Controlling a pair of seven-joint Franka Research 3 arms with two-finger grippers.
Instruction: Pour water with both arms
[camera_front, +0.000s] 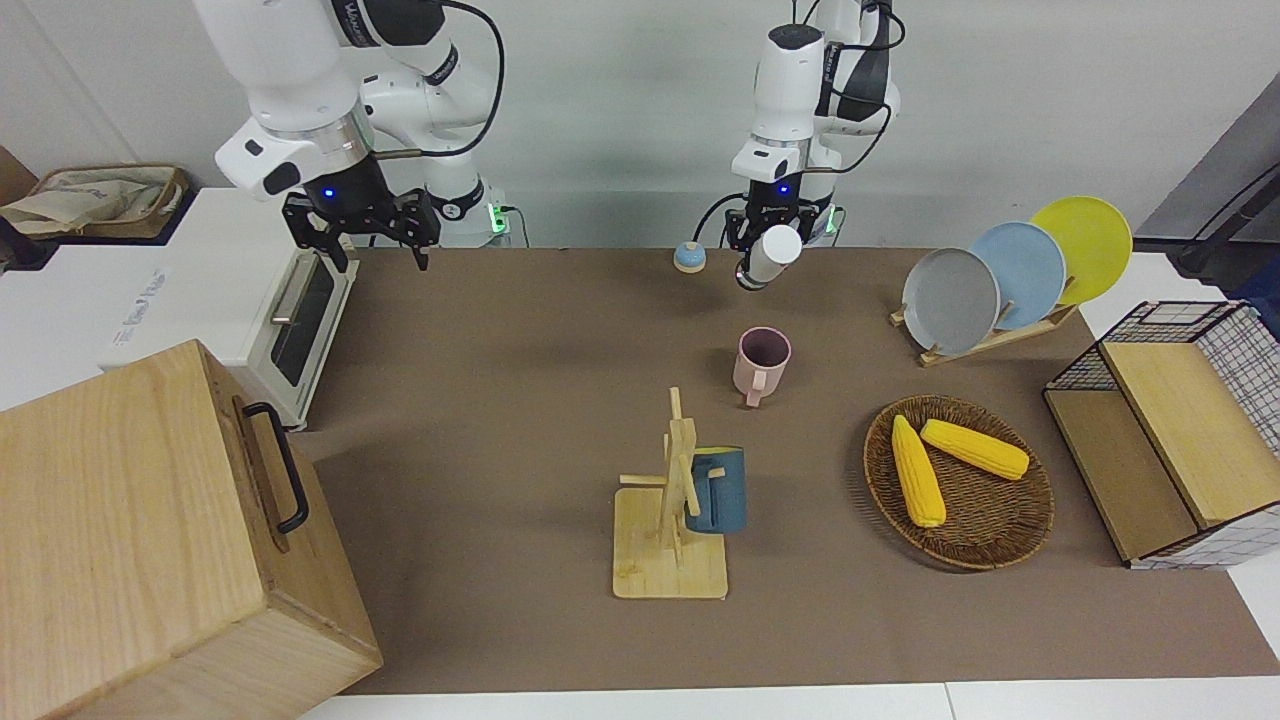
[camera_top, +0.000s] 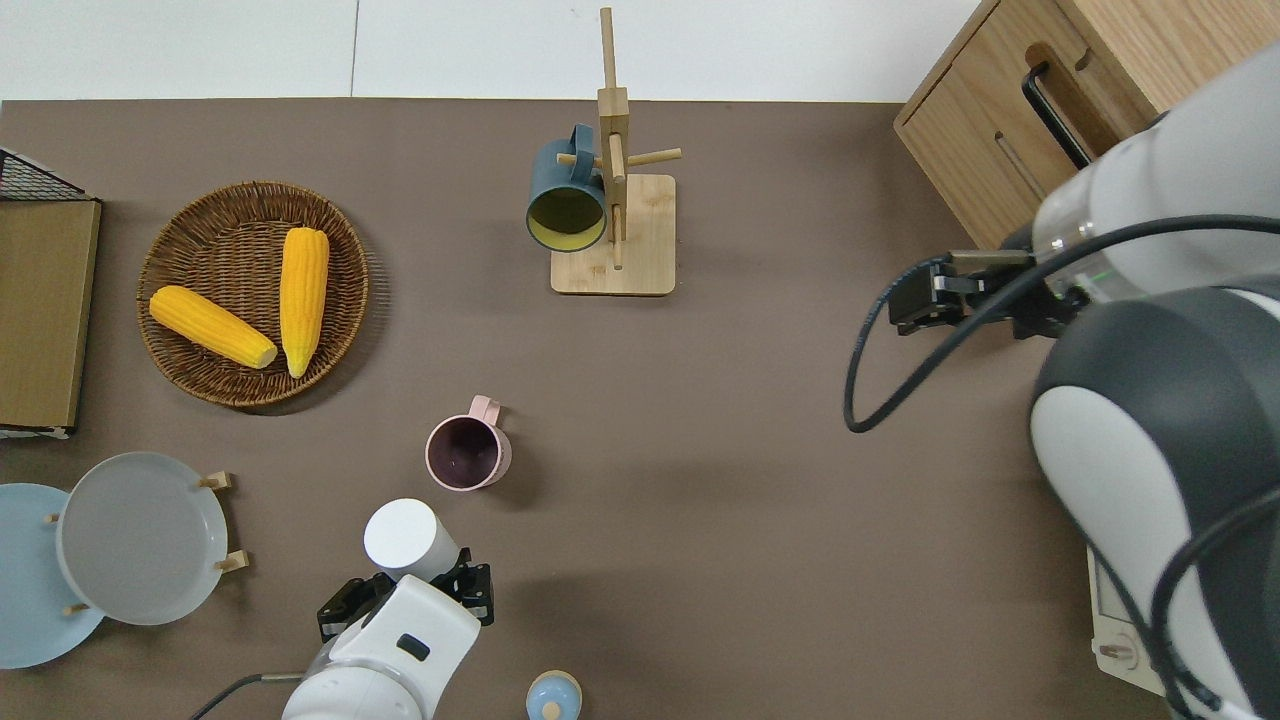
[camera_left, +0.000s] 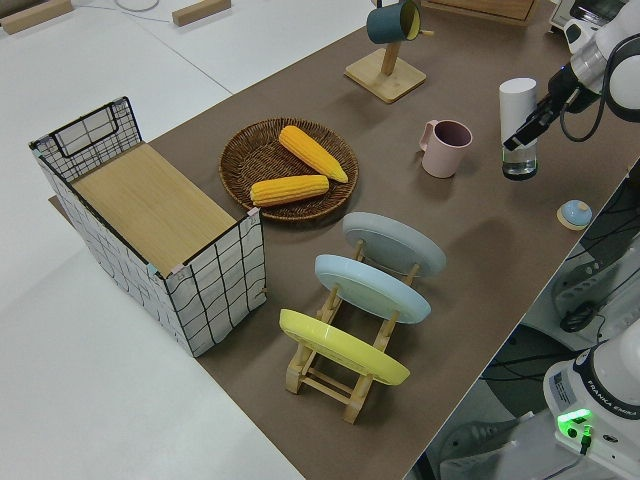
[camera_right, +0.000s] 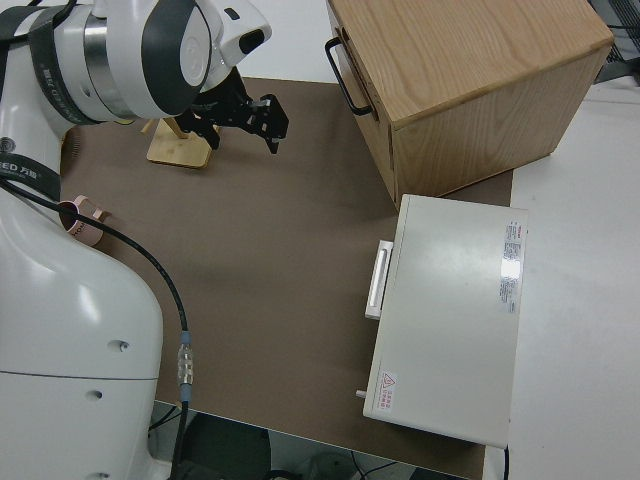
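My left gripper (camera_front: 760, 250) is shut on a white bottle (camera_front: 776, 247) with a clear base, held roughly upright. The bottle (camera_top: 404, 535) is over the mat, a little nearer to the robots than the pink mug (camera_top: 466, 455). In the left side view, the bottle (camera_left: 517, 112) stands beside the empty mug (camera_left: 445, 147). A small blue cap (camera_front: 689, 257) lies on the mat close to the left arm's base. My right gripper (camera_front: 372, 245) hangs open and empty over the mat beside the wooden box (camera_top: 1010, 120).
A wooden mug rack (camera_front: 668, 520) carries a blue mug (camera_front: 718, 490). A wicker basket (camera_front: 1010, 520) holds two corn cobs. A plate rack (camera_front: 1000, 335), a wire crate (camera_front: 1200, 430) and a white toaster oven (camera_front: 290, 330) line the table's ends.
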